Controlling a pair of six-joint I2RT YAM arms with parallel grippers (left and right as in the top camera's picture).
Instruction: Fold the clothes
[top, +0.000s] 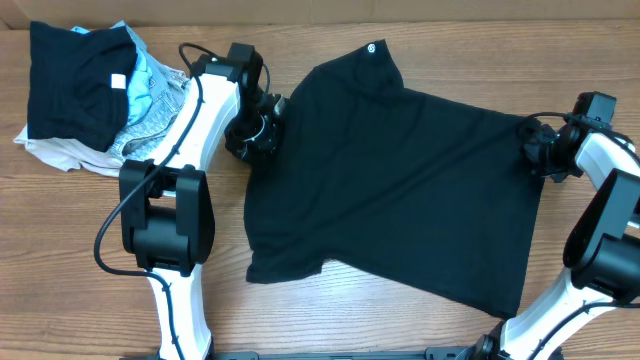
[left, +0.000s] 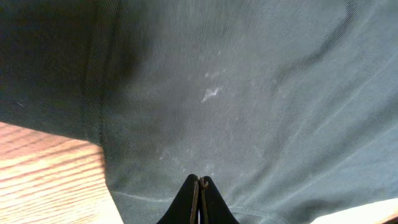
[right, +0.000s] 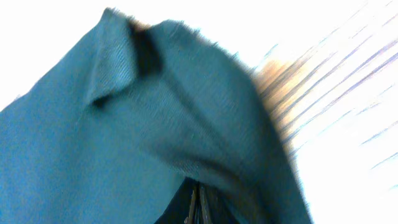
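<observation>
Two claws logged overhead: my left gripper (top: 262, 128) sits at the left edge of the black T-shirt (top: 400, 180), my right gripper (top: 535, 150) at its right edge. The shirt lies spread mid-table (top: 80, 250), with smaller clothes (top: 90, 100) heaped far left. Left wrist: fingers (left: 189, 199) pinched together on shirt fabric. Right wrist: fingers (right: 191, 208) clenched on a raised fold.

Big black T-shirt (top: 400, 180): one, spread between two sets of jaws. White logo (top: 372, 47) on it: one.
Smaller garments heaped outward of left jaws, off shirt: at least three. One black piece (top: 75, 85), one light-blue piece (top: 150, 85), one white piece (top: 55, 150).
Arms: two, left arm (top: 190, 130) and right arm (top: 610, 200).
Grippers: two, left gripper (top: 262, 130) and right gripper (top: 532, 150).
Table (top: 80, 260): one.
</observation>
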